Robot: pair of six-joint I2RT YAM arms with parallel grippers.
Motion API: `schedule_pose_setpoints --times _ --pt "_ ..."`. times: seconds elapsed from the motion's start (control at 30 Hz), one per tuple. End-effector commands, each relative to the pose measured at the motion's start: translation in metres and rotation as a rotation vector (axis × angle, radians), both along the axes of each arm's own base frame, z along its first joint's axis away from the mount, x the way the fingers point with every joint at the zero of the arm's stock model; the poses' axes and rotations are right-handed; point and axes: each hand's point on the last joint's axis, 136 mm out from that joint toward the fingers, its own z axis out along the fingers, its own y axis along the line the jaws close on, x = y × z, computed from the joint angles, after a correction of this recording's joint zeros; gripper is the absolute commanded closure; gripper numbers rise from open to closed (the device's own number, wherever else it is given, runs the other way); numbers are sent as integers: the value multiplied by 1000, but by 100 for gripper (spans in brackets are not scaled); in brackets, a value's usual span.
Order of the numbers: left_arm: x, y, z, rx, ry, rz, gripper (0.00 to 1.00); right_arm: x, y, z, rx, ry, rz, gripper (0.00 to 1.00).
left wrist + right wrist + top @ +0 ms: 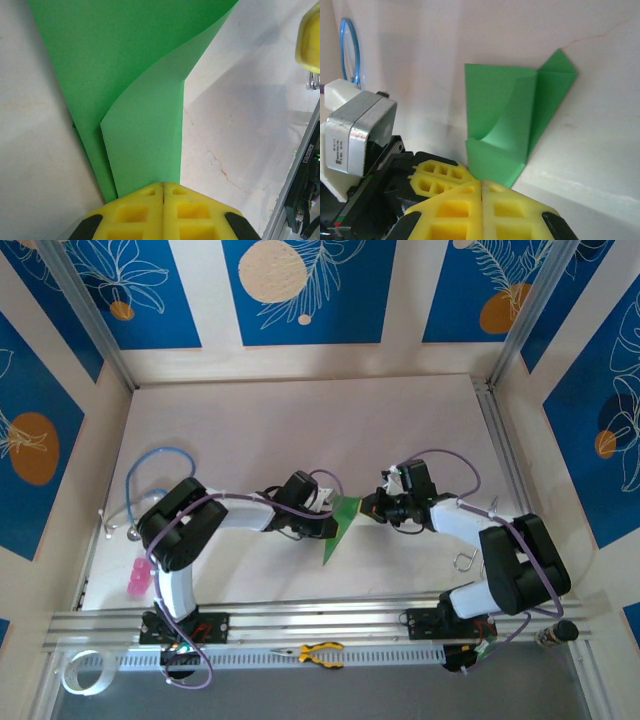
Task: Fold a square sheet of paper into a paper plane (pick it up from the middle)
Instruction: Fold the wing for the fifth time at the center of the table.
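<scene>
The square sheet of paper point(343, 527) is bright green and lies mid-table, folded into a narrow pointed shape between the two arms. One flap point(145, 140) curls up off the layer beneath. My left gripper point(332, 523) is shut, and its tips point(163, 184) rest at the flap's near edge. The paper does not lie flat and runs into the seam between the tips. My right gripper point(366, 507) is also shut. Its tips point(482, 181) touch the near edge of the sheet point(500, 95), beside the left gripper's yellow fingers point(437, 175).
A pink object point(137, 580) and a blue cable loop point(160, 472) lie at the left. Yellow-handled pliers point(320, 653) and a tape roll point(80, 672) sit beyond the front rail. A metal hook point(465, 560) lies by the right arm. Walls close the table's sides.
</scene>
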Motion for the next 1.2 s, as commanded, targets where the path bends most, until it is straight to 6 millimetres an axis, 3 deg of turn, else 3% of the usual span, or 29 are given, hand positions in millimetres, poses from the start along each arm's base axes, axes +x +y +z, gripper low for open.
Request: schedule_pose_setpoints --times 0.0,0.37,0.63,1.17 --pt "-47 42 -52 212 177 -25 100 2 17 5 21 -32 73 98" --pt "-44 39 -53 210 188 -7 100 4 34 -23 -69 -19 144 100" --pt "-47 41 -54 212 195 -6 100 17 15 -52 -133 0 71 100" --pt "-49 47 -58 237 198 -8 100 58 -15 -53 -168 -23 -82 100"
